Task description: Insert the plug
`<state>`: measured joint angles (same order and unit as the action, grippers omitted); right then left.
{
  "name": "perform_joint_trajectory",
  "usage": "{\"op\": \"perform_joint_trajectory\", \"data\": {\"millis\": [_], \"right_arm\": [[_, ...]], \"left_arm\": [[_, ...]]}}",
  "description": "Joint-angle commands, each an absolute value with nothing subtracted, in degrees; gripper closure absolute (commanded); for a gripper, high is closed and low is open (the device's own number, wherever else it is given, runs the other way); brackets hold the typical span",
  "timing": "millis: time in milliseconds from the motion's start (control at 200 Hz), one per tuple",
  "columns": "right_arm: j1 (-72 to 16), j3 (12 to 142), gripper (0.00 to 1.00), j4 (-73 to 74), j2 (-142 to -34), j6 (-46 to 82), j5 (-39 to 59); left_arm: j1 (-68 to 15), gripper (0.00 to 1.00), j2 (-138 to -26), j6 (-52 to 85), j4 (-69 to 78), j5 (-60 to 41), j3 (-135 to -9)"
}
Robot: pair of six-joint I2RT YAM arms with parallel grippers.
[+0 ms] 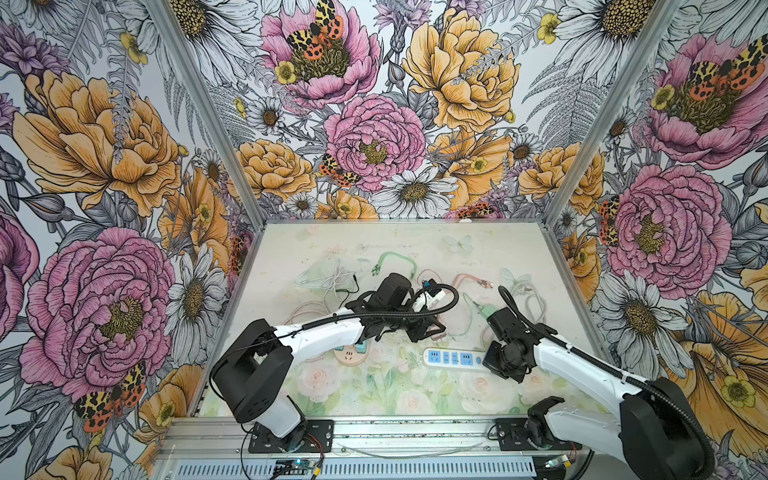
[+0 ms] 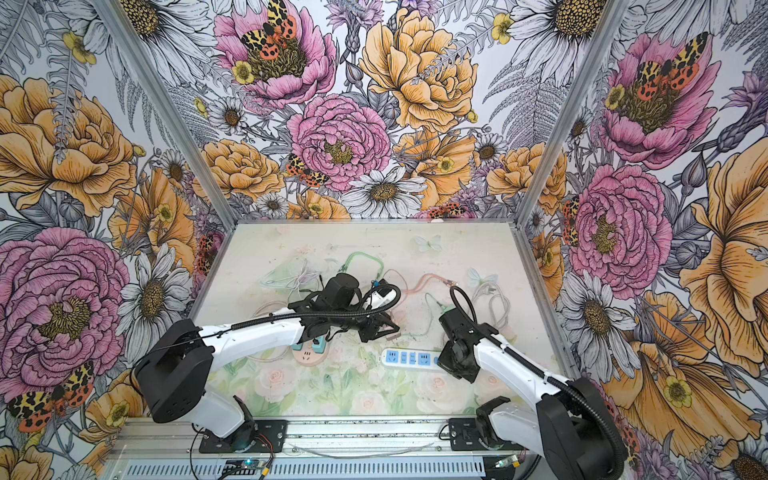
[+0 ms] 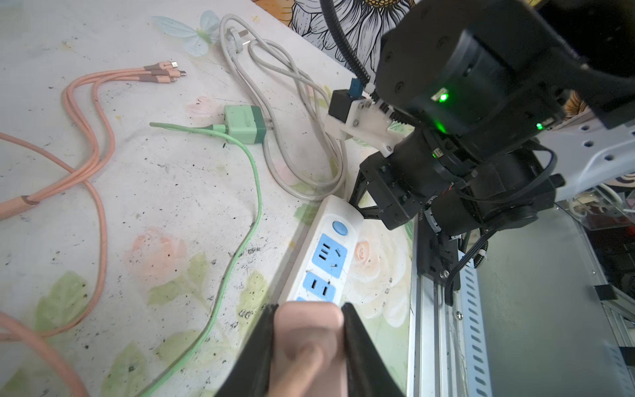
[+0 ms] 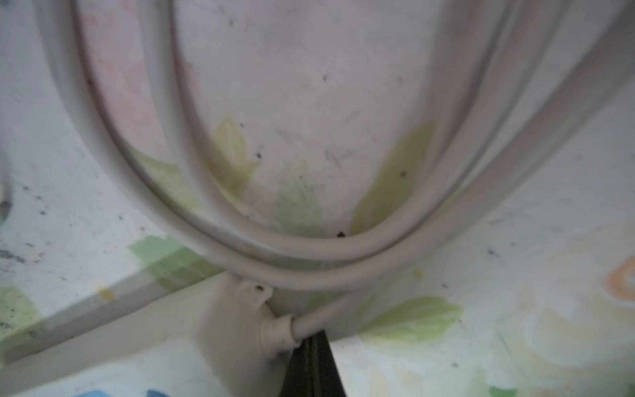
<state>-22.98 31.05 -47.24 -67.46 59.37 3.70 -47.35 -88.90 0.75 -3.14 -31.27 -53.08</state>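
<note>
My left gripper (image 3: 309, 311) is shut on a pink plug (image 3: 309, 330), which sits squeezed between its two black fingers (image 3: 359, 343). The plug hovers just over one end of a white power strip with blue sockets (image 3: 324, 251); its prongs are hidden. In both top views the strip (image 1: 453, 357) (image 2: 409, 357) lies near the table's front, with the left gripper (image 1: 432, 330) above its left end. My right gripper (image 4: 311, 364) is shut with nothing in it, tips down beside the strip's end (image 4: 233, 326) where the grey cord (image 4: 309, 264) leaves it.
A green charger (image 3: 244, 123) with its green cable, a pink multi-head cable (image 3: 161, 72) and the grey cord's coil with its plug (image 3: 237, 37) lie behind the strip. A round pink socket holding teal plugs (image 1: 351, 353) sits under the left arm. A metal rail (image 1: 374, 432) runs along the front.
</note>
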Motion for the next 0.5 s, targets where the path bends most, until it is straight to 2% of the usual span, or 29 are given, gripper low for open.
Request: {"op": "perform_joint_trajectory", "data": {"millis": [0, 310, 495], "right_arm": [[-23.4, 34.9, 1.0, -43.1, -68.9, 56.7, 2.1], [-22.0, 36.7, 1.0, -43.4, -62.9, 50.0, -1.6], [-20.9, 39.8, 0.99, -43.3, -62.8, 45.5, -0.9]], "left_arm": [[-48.4, 0.78, -87.6, -3.3, -0.3, -27.3, -51.7], [-51.3, 0.78, -91.1, -8.7, -0.3, -20.7, -50.7], [-51.4, 0.78, -91.6, -9.6, 1.4, -20.2, -49.3]]}}
